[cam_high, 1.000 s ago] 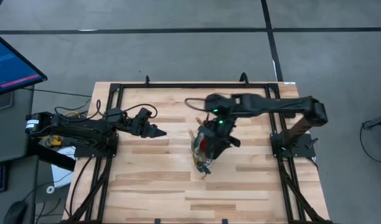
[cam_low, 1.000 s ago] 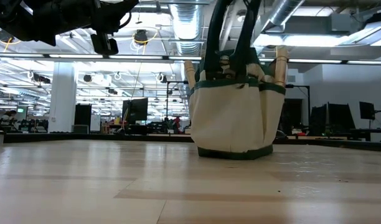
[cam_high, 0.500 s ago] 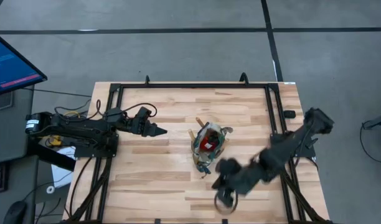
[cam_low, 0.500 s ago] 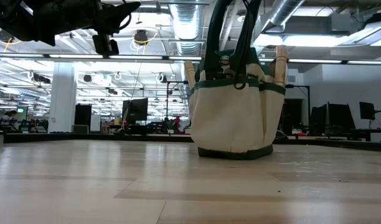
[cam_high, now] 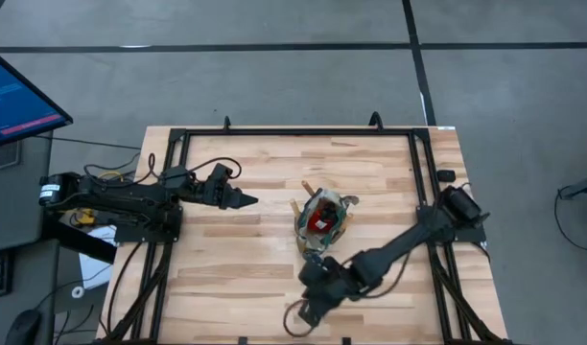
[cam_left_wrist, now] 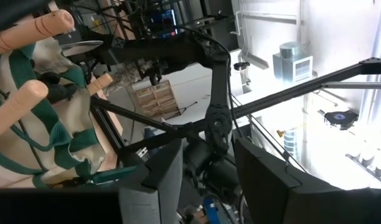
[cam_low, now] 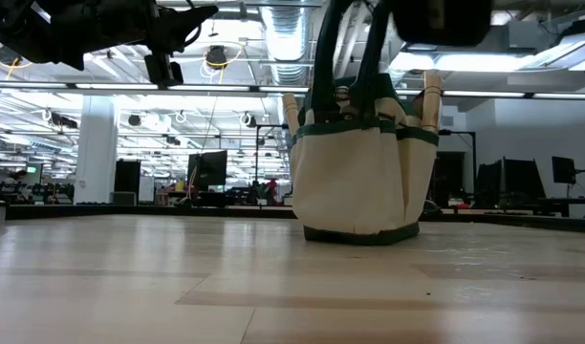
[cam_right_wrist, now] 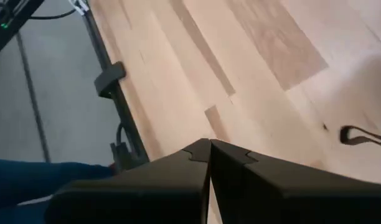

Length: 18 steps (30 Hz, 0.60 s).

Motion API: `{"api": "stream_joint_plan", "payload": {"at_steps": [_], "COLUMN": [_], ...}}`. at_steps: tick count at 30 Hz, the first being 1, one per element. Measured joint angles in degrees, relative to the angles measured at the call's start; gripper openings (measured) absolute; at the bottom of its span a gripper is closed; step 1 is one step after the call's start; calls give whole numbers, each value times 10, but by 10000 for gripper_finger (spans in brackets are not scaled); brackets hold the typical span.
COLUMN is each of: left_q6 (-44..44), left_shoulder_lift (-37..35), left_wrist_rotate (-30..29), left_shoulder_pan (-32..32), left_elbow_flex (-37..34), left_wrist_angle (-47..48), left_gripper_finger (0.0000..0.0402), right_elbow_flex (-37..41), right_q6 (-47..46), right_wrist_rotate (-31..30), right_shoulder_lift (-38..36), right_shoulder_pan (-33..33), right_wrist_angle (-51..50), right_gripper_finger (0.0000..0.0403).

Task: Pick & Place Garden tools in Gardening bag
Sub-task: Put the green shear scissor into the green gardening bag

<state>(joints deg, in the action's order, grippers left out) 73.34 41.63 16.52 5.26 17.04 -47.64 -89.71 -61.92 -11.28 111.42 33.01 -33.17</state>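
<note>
right gripper (cam_high: 308, 309): near-edge side of the gardening bag (cam_high: 321, 222), above bare table (cam_high: 226, 278); fingers pressed together, holding nothing.
gardening bag: upright mid-table; wooden tool handles (cam_low: 431, 96) sticking out, red object (cam_high: 319, 221) inside.
left gripper (cam_high: 242, 202): left of bag, apart from it, raised; fingers parted, empty.

Table (cam_high: 246, 268): bare wood left of and in front of the gardening bag (cam_high: 322, 222), open for passage.
Bag mouth: crowded by wooden handles (cam_low: 431, 96) and upright looped straps (cam_low: 369, 57).
Right arm (cam_high: 389, 254): lies across the front right.
Left gripper (cam_high: 238, 201): hangs well left of the bag.
</note>
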Motion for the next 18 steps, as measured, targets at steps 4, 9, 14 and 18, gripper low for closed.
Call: {"api": "stream_joint_plan", "payload": {"at_steps": [4, 9, 14, 18], "left_q6": [4, 4, 2, 1], "left_shoulder_lift": [0, 0, 0, 0], "left_wrist_rotate": [0, -3, -10, -15], "left_shoulder_pan": [0, 0, 0, 0], "left_elbow_flex": [0, 0, 0, 0], "left_wrist_angle": [0, 0, 0, 0], "left_gripper_finger": [145, 145, 145, 145], "right_elbow_flex": [0, -1, -1, -1], "right_q6": [18, 25, 25, 37], "right_wrist_rotate": [11, -7, -7, -6], "right_shoulder_lift": [-16, -54, -62, -62], "right_shoulder_pan": [-27, -58, -93, -110], "right_wrist_angle": [-44, -101, -130, -131], "right_gripper_finger": [0, 0, 0, 0]}}
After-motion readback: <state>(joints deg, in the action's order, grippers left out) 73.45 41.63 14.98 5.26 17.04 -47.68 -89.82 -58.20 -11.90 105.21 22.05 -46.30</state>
